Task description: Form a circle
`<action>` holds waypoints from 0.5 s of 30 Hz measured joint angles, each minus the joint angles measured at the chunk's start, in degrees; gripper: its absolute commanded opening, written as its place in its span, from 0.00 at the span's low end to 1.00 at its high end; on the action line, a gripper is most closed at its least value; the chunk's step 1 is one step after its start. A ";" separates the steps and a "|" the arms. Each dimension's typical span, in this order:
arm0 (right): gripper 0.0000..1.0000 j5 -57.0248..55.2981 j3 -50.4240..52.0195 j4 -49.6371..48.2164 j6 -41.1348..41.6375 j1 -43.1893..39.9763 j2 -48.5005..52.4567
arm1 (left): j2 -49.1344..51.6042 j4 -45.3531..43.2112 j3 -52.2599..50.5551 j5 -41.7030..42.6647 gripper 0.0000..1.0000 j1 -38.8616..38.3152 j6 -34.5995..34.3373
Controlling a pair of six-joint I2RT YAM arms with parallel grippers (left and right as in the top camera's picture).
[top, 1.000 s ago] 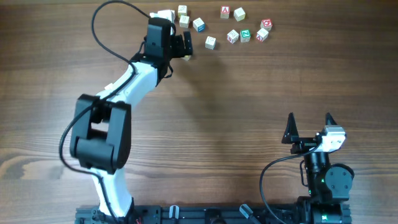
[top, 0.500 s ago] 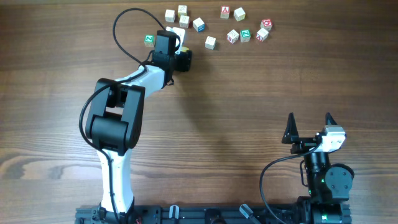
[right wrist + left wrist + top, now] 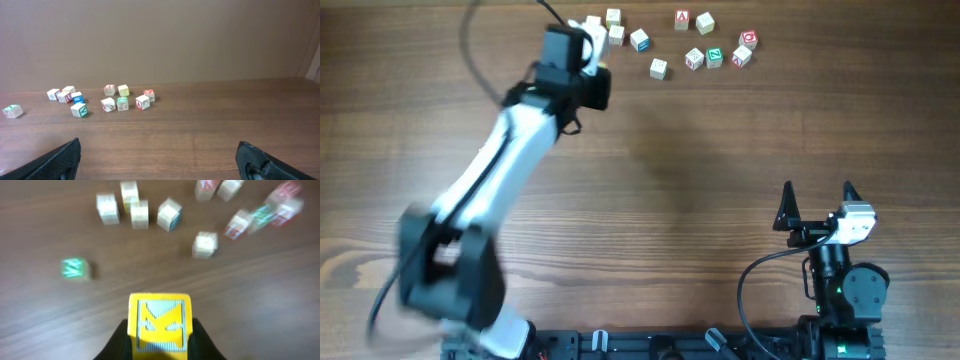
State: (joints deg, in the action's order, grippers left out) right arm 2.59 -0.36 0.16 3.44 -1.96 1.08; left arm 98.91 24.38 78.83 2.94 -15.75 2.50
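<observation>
Cubes lie beyond the left gripper (image 3: 160,336), which clamps a yellow K cube (image 3: 160,321); right gripper (image 3: 157,150) gapes wide

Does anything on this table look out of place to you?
Yes: one green-marked cube sits alone, well left of the other cubes, which lie in loose clusters, not a ring. A yellow K cube is gripped in the left jaws.
</observation>
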 measured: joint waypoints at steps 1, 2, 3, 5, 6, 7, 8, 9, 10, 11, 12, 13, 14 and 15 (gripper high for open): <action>0.99 0.00 0.00 -0.04 0.07 0.00 0.04 | -5.22 4.00 0.11 0.00 0.07 0.00 -0.02; 1.00 0.00 0.02 -0.02 0.22 0.00 0.02 | -10.80 8.15 0.20 0.00 0.06 0.00 -0.22; 1.00 0.00 0.00 -0.22 0.26 0.00 0.07 | -17.64 14.12 0.31 0.00 0.06 0.00 -0.42; 1.00 0.02 0.02 -0.22 0.44 0.00 -0.02 | -25.31 22.29 0.39 0.00 0.07 0.00 -0.72; 1.00 0.02 0.02 -0.37 0.83 0.00 0.04 | -28.87 26.16 0.37 0.00 0.07 0.00 -0.83; 1.00 0.24 0.02 -0.72 1.95 0.00 0.04 | -33.11 29.05 0.35 0.00 0.07 0.00 -0.98; 1.00 0.50 0.02 -2.54 4.44 0.00 0.09 | -37.62 31.15 0.35 0.00 0.07 0.00 -1.09; 1.00 0.68 0.02 -4.35 6.60 0.00 0.09 | -42.34 32.76 0.35 0.00 0.07 0.00 -1.11; 1.00 0.83 0.02 -6.60 8.98 0.00 0.09 | -46.03 33.51 0.37 0.00 0.06 0.00 -1.14; 1.00 0.90 0.02 -11.17 11.43 0.00 0.17 | -49.66 34.29 0.39 0.00 0.06 0.00 -1.14; 1.00 1.05 0.00 -14.93 13.40 0.00 0.11 | -52.11 34.71 0.44 0.00 0.05 0.00 -1.40; 1.00 1.09 0.02 -18.67 14.78 0.00 0.13 | -54.31 35.47 0.48 0.00 0.05 0.00 -1.90; 1.00 1.31 -0.02 -24.87 16.33 0.00 0.11 | -56.26 36.70 0.48 0.00 0.05 0.00 -2.64; 1.00 1.49 -0.02 -27.89 16.96 0.00 0.11 | -57.00 38.45 0.55 0.00 0.05 0.00 -3.28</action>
State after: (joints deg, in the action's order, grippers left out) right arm 4.08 -0.38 -27.73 20.40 -1.96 1.19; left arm 41.91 62.83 79.37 2.94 -15.75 -0.78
